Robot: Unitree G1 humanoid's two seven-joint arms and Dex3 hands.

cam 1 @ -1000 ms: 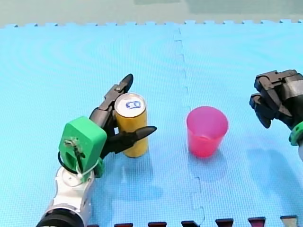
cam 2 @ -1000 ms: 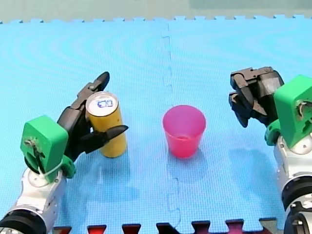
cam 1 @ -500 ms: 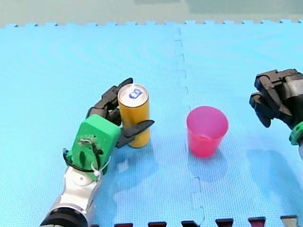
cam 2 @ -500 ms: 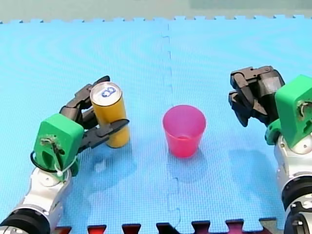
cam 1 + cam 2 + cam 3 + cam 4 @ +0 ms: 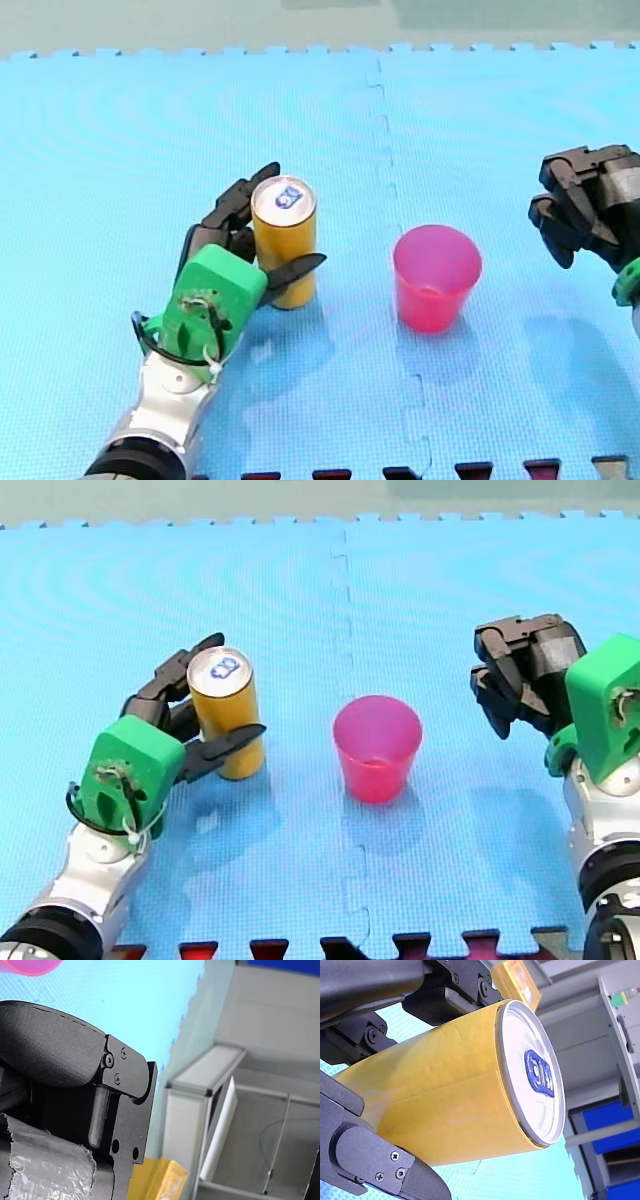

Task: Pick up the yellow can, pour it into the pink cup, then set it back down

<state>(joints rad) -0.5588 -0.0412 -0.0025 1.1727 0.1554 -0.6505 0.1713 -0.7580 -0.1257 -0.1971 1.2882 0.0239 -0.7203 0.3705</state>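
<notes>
The yellow can point(image 5: 285, 242) stands upright left of centre on the blue mat, its silver top with a blue tab facing up. My left hand point(image 5: 255, 240) is shut on the yellow can, with black fingers behind it and the thumb point(image 5: 295, 269) across its front. The second wrist view shows the same yellow can point(image 5: 445, 1092) close up between black fingers point(image 5: 375, 1160). The pink cup point(image 5: 436, 277) stands upright to the can's right, apart from both hands. My right hand point(image 5: 520, 675) hovers curled to the right of the cup, holding nothing.
The blue foam mat point(image 5: 450, 120) has puzzle-edge seams running across and down it. A row of dark and red tabs point(image 5: 470, 470) lines its near edge. A pale floor strip point(image 5: 200, 25) lies beyond the far edge. The first wrist view shows a grey shelf frame point(image 5: 210, 1110).
My left hand closed around the can and lifted it slightly away from me and to the right. The right hand and the cup stayed put.
</notes>
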